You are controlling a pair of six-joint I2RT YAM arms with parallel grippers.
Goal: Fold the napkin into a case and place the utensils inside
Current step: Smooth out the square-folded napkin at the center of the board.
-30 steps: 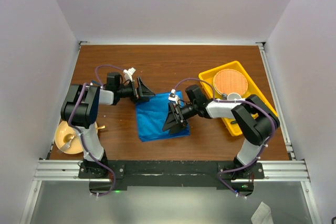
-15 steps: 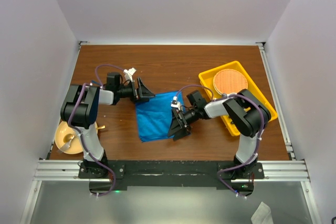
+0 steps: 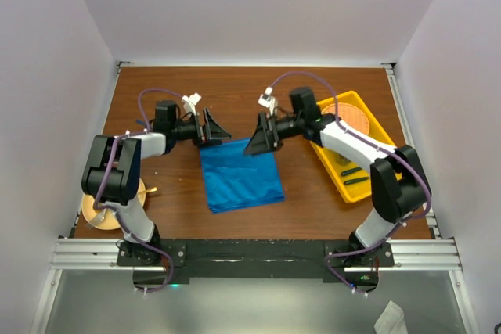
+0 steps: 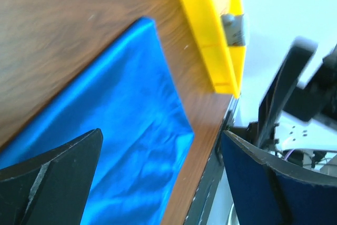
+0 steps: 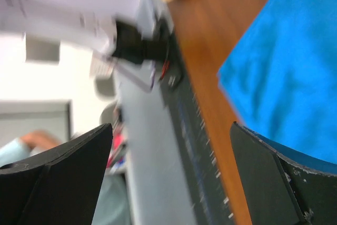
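Napkin [image 3: 241, 176]: bright blue, folded to a rough rectangle, flat in the middle of the worktop [image 3: 164, 91], a little closer to the near edge. Light creases, no narrow packet shape.

Left gripper [image 3: 218, 132]: spread wide, nothing between the fingers, at the napkin's far-left corner. Contact with the cloth impossible to tell.

Right gripper [image 3: 255, 140]: also spread wide, nothing pinched, at the napkin's far-right corner. Pointed toward the left gripper across the napkin's far edge, near it but apart.

Left wrist view: dark fingers [image 4: 52, 183] on either side, smooth blue cloth below and between, yellow tray [image 3: 366, 109] beyond. Right wrist view: blurred, blue cloth at the right, brown worktop beside it.

Tray along the right edge of the worktop, well apart from the napkin. Round orange disc [image 3: 344, 120] in its far half. Utensils [image 3: 352, 175]: two thin dark pieces in the tray's near half, side by side, colours too small to tell.

Yellow bowl [image 3: 94, 210] at the near-left corner, partly hidden by the left arm.
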